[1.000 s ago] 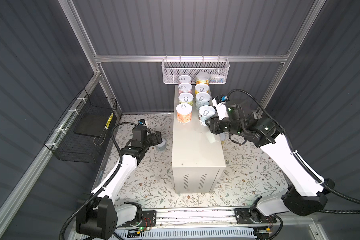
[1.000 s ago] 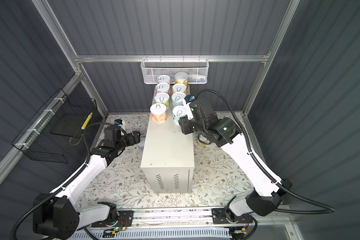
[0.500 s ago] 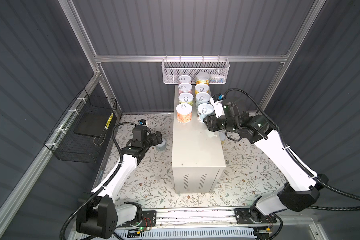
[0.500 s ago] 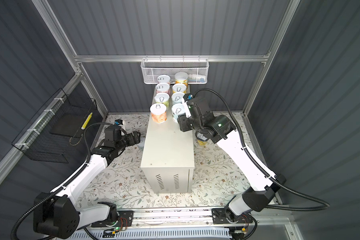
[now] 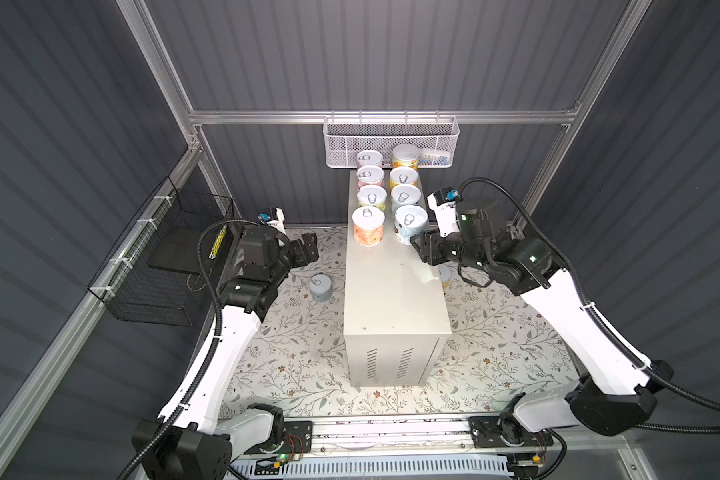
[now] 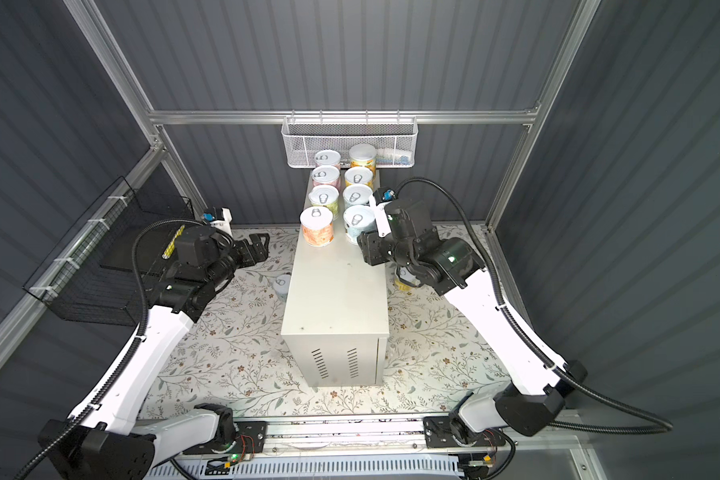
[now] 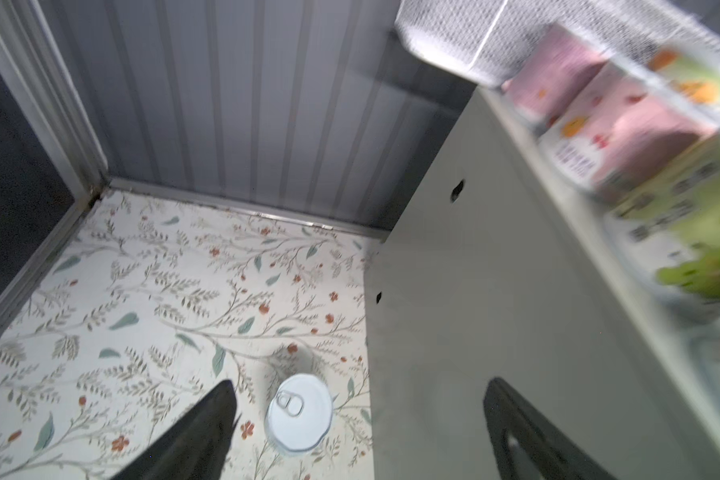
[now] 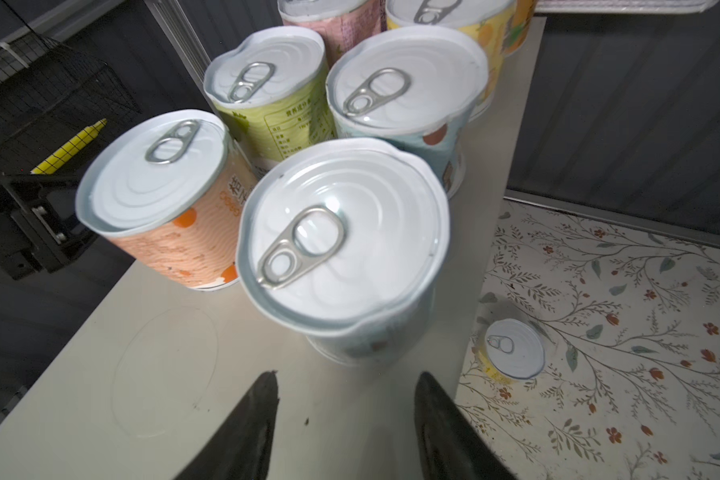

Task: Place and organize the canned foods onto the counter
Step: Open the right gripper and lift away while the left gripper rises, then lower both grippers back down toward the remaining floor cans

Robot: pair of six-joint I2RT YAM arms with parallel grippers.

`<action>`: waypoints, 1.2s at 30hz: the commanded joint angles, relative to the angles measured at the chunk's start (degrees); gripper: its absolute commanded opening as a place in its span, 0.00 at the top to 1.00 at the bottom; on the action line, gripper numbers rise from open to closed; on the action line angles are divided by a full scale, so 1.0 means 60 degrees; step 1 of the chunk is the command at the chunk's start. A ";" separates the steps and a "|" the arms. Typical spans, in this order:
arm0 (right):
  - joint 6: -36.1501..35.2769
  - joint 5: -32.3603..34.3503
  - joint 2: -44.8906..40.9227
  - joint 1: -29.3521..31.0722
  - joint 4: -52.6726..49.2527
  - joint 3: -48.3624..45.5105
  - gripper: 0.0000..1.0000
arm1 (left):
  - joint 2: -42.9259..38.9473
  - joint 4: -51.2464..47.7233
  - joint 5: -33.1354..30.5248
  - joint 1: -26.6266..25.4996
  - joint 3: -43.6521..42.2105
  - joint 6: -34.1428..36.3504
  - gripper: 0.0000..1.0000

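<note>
I count eight cans [image 5: 371, 195] standing in two rows at the counter's [image 5: 395, 291] far end.

Right gripper [image 8: 346, 378]: jaws apart, empty, just short of the nearest blue can [image 8: 344, 245].

Left gripper [image 7: 360, 382]: jaws wide, empty, near a floor can [image 7: 299, 411].

A second floor can [image 8: 514, 349] stands beside the counter.

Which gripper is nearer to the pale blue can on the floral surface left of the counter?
Left. The left gripper hangs open close by that can, on the same side of the counter; the right gripper is over the counter's top, across from it.
</note>
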 commanded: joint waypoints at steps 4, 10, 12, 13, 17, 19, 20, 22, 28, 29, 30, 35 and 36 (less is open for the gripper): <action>0.0059 0.0260 -0.0971 -0.0032 0.0469 -0.0510 0.45 | 0.0242 -0.0809 0.0005 -0.0815 0.1044 0.0776 0.06; -0.0151 0.1020 -0.1253 -0.0052 0.0355 -0.0725 0.44 | 0.0854 -0.0637 -0.0358 -0.1601 0.1504 0.0920 0.07; -0.0248 0.1315 -0.1375 -0.0095 0.0347 -0.0810 0.44 | 0.1023 -0.0590 -0.0367 -0.1668 0.1757 0.0922 0.07; -0.0276 0.1364 -0.1423 -0.0132 0.0352 -0.0847 0.44 | 0.1076 -0.0571 -0.0371 -0.1677 0.1797 0.0922 0.07; -0.0219 0.1279 -0.1578 -0.0332 0.0387 -0.1051 0.44 | 0.1267 -0.0397 -0.0293 -0.1728 0.1849 0.0890 0.07; -0.0204 0.1211 -0.1604 -0.0399 0.0412 -0.1132 0.44 | 0.1349 -0.0317 -0.0224 -0.1768 0.1863 0.0848 0.07; -0.0190 0.1176 -0.1603 -0.0420 0.0413 -0.1177 0.44 | 0.1384 -0.0280 -0.0198 -0.1783 0.1858 0.0835 0.07; -0.0176 0.1135 -0.1631 -0.0462 0.0472 -0.1274 0.44 | 0.1479 -0.0253 -0.0138 -0.1829 0.1918 0.0817 0.08; -0.0135 0.1010 -0.1668 -0.0621 0.0524 -0.1443 0.44 | 0.1588 -0.0235 -0.0160 -0.1990 0.2016 0.0814 0.08; -0.0132 0.0988 -0.1675 -0.0639 0.0548 -0.1482 0.44 | 0.1588 -0.0220 -0.0168 -0.2022 0.2010 0.0817 0.08; -0.0132 0.0970 -0.1690 -0.0634 0.0573 -0.1517 0.44 | 0.1592 -0.0192 -0.0179 -0.2057 0.2011 0.0813 0.08; -0.0090 0.0826 -0.1619 -0.0746 0.0667 -0.1689 0.44 | 0.1679 -0.0105 -0.0197 -0.2180 0.2019 0.0813 0.08; -0.0076 0.0765 -0.1603 -0.0776 0.0689 -0.1722 0.43 | 0.1723 -0.0090 -0.0197 -0.2196 0.2023 0.0817 0.08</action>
